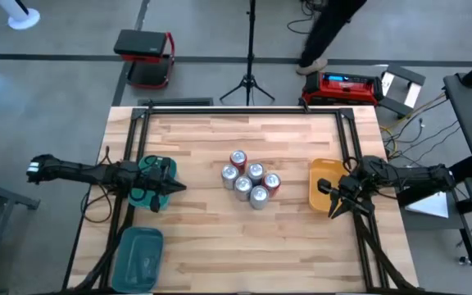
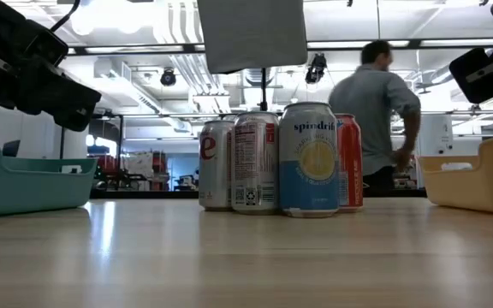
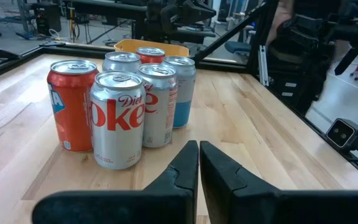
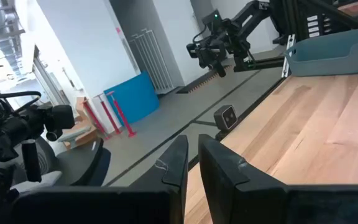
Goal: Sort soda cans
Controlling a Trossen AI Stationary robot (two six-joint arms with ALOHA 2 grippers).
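Note:
Six soda cans (image 1: 250, 182) stand upright on their bases in a tight cluster at the table's middle, also in the low view (image 2: 281, 160) and the left wrist view (image 3: 123, 106). Two are red (image 3: 72, 106), the others silver-grey. My left gripper (image 1: 183, 188) (image 3: 199, 163) hovers left of the cluster, over a teal bin, fingers shut and pointing at the cans. My right gripper (image 1: 332, 213) (image 4: 192, 163) hangs shut beside the orange bin, turned toward the near edge, away from the cans.
One teal bin (image 1: 154, 182) sits under my left gripper, and a second teal bin (image 1: 140, 250) sits near the near-left corner. The orange bin (image 1: 324, 182) is right of the cans. Black frame rails (image 1: 351, 156) run along the table's sides. A person (image 2: 375, 111) stands beyond the far edge.

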